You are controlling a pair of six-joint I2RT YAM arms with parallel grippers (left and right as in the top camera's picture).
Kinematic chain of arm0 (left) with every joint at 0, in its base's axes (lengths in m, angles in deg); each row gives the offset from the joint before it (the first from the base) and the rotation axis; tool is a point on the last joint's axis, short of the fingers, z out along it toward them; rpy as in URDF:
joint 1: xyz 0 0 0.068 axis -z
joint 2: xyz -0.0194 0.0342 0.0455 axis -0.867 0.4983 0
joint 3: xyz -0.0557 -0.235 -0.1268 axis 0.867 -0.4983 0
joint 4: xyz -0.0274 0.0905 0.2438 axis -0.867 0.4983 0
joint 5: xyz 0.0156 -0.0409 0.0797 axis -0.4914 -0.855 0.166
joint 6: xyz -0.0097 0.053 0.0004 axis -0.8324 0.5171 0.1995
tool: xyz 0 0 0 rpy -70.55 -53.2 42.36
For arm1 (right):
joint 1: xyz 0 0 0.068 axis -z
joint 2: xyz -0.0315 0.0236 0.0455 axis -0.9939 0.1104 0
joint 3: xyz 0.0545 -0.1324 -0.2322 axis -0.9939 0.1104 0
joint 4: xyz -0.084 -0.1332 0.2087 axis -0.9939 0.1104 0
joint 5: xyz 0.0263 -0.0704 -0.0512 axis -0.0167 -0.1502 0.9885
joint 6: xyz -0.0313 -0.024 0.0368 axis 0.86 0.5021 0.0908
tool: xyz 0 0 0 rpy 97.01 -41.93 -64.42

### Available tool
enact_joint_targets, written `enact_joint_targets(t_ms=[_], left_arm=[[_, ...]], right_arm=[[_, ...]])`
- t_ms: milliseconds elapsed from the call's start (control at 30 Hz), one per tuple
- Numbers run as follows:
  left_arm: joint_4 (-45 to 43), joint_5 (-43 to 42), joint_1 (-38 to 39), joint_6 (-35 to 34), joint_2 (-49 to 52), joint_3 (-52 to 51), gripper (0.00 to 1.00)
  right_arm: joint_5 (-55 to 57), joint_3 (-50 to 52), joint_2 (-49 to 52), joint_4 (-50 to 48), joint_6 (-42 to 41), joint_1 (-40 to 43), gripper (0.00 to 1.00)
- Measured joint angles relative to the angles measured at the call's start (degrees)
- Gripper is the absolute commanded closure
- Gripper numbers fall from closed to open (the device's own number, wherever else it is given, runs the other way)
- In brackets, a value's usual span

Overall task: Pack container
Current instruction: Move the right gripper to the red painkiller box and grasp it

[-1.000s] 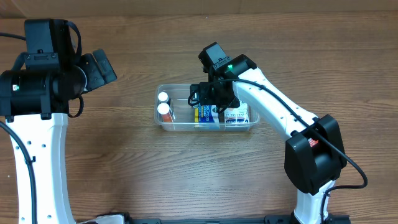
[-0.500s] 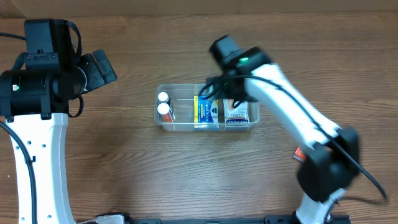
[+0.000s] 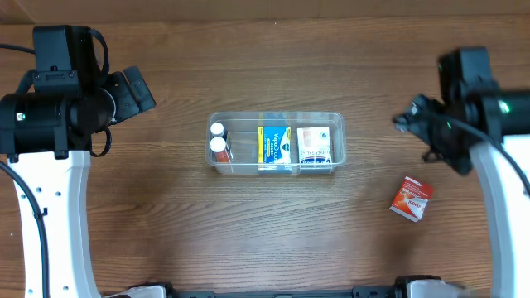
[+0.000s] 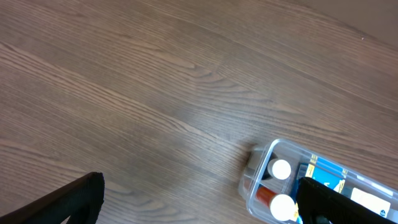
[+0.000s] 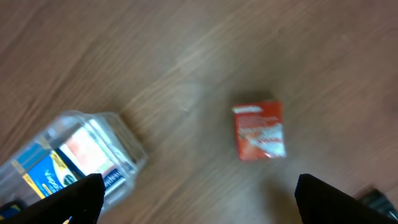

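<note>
Container point(image 3: 273, 114) holds two bottles point(image 3: 219, 146), two boxes point(image 3: 277, 146); red packet point(image 3: 411, 199) outside it.

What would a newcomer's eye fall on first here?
The clear container in the middle of the table, holding two white-capped bottles at its left end, then a blue box and a white box. Next, the small red box lying alone outside it, to the lower right.

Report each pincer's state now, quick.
Left pincer: open, holding nothing.
Right pincer: open, holding nothing.
</note>
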Motion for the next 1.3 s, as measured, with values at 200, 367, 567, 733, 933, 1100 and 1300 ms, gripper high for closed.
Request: enact_joint_targets(t_ms=[200, 367, 567, 733, 933, 1100, 1300], left_arm=[[0.1, 0.0, 0.0, 0.0, 0.0, 0.0, 0.0], [0.0, 0.0, 0.0, 0.0, 0.0, 0.0, 0.0], [0.0, 0.0, 0.0, 0.0, 0.0, 0.0, 0.0], [0.0, 0.0, 0.0, 0.0, 0.0, 0.0, 0.0], [0.0, 0.0, 0.0, 0.0, 0.0, 0.0, 0.0], [0.1, 0.0, 0.0, 0.0, 0.0, 0.0, 0.0], [0.0, 0.0, 0.0, 0.0, 0.0, 0.0, 0.0]], right_arm=[[-1.7, 17.6, -8.1, -9.7, 2.6, 7.5, 0.0], [-6.7, 31.9, -2.4, -19.6, 6.8, 11.6, 0.0], [-8.3, 37.0, 4.6, -26.4, 10.4, 12.0, 0.0], [-8.6, 37.2, 11.2, -30.1, 11.2, 12.0, 0.0], [-8.3, 36.8, 14.6, -31.0, 11.2, 12.0, 0.0], [-8.4, 36.4, 15.9, -31.0, 11.3, 11.9, 0.0], [-8.4, 36.4, 15.9, -31.1, 11.6, 11.9, 0.0]])
